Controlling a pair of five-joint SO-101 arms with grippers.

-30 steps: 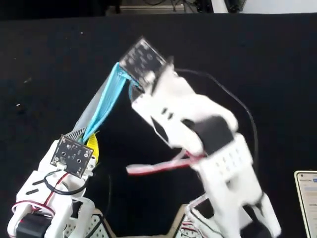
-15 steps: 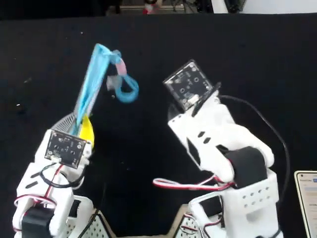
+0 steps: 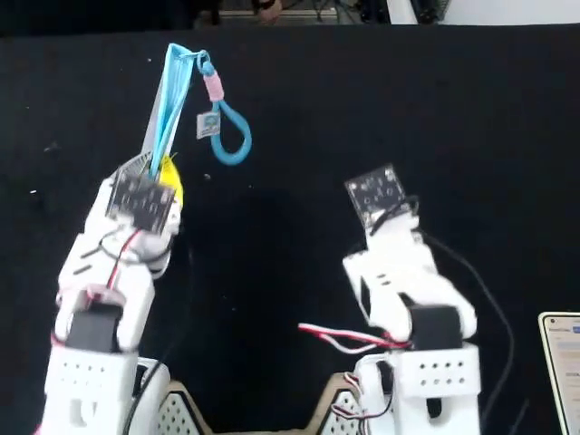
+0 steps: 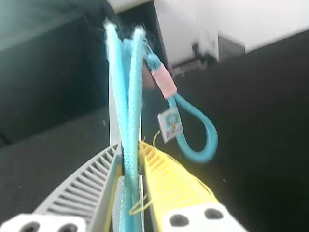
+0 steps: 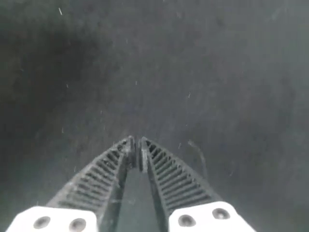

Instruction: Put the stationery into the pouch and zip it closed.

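Left jaws clamp the flat blue pouch (image 3: 168,95) edge-up; right jaws pressed together.

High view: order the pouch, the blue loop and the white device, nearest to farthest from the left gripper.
1. pouch, clamped in the left gripper.
2. blue loop, beside the pouch's far end.
3. white device, at the picture's right edge.

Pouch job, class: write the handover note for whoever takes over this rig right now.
Left gripper shut on the slim grey pouch with light-blue zip edge, held edge-on above the black table; its blue loop strap hangs beside the far end.
Right gripper shut, empty, low over the table.
Done: pouch gripped.
Left: contents and zip closure cannot be told; check both, then set down.
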